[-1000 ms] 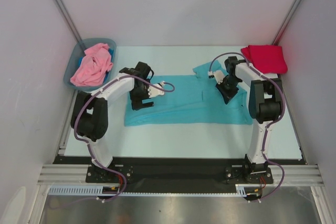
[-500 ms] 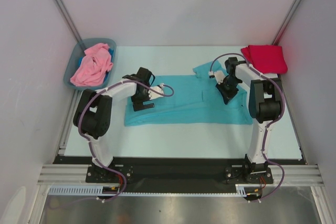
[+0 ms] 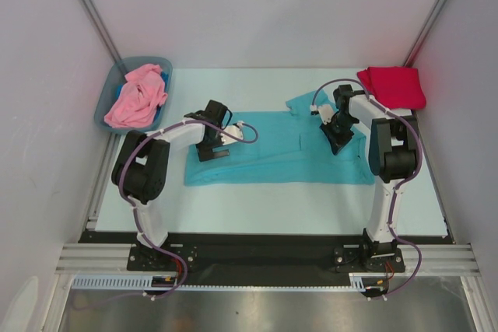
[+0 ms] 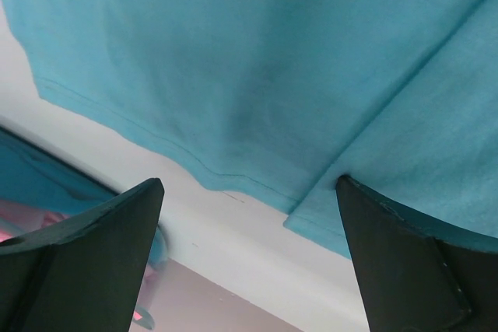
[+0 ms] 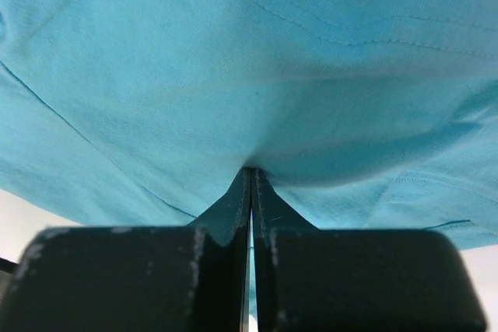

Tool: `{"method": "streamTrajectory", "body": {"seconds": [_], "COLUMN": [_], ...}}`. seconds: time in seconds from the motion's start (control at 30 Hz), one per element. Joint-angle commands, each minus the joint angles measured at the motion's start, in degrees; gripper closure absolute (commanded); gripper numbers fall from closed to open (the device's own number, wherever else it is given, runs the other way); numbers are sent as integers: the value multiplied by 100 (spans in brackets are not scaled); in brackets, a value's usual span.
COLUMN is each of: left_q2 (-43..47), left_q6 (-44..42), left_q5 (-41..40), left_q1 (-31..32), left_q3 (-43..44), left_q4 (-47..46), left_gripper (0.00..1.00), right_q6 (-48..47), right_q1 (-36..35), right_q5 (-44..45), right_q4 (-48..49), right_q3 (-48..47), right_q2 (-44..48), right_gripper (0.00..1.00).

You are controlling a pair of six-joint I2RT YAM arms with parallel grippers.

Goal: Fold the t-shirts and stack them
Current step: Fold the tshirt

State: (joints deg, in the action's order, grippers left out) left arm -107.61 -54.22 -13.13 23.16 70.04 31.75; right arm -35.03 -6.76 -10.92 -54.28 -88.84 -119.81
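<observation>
The teal t-shirt (image 3: 280, 155) lies spread across the middle of the table, with one sleeve at the back (image 3: 299, 104). My left gripper (image 3: 212, 145) is open and low over the shirt's left end. In the left wrist view its fingers (image 4: 85, 262) stand wide apart either side of the shirt's hem (image 4: 233, 180). My right gripper (image 3: 336, 134) is shut on a pinch of the teal cloth (image 5: 250, 162) near the shirt's right end. The red t-shirt (image 3: 393, 86) lies folded at the back right. The pink t-shirt (image 3: 137, 97) lies crumpled in the bin.
The grey-blue plastic bin (image 3: 104, 106) stands at the back left corner. White walls close in the table on three sides. Bare table (image 3: 272, 200) runs along the near side of the teal shirt.
My left gripper has come down a little over the shirt's left end, its elbow drawing inward. The right arm has hardly moved.
</observation>
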Motion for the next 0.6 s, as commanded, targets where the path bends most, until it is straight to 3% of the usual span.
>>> {"method": "streamTrajectory", "body": {"seconds": [0.0, 0.57], "left_q2": [-128, -181], "left_q6": [104, 87], "left_q5": [-199, -673], "left_q1": [-13, -285], "left_q3": [-113, -333], "left_q4": [-494, -538], "left_gripper": [0, 0], "right_q6": [136, 92], "right_q1": [-71, -114], "right_q5": [-33, 99], "right_q4": [646, 691], "right_q3": [261, 437], "right_q2": [-315, -218], "right_gripper": [100, 100]}}
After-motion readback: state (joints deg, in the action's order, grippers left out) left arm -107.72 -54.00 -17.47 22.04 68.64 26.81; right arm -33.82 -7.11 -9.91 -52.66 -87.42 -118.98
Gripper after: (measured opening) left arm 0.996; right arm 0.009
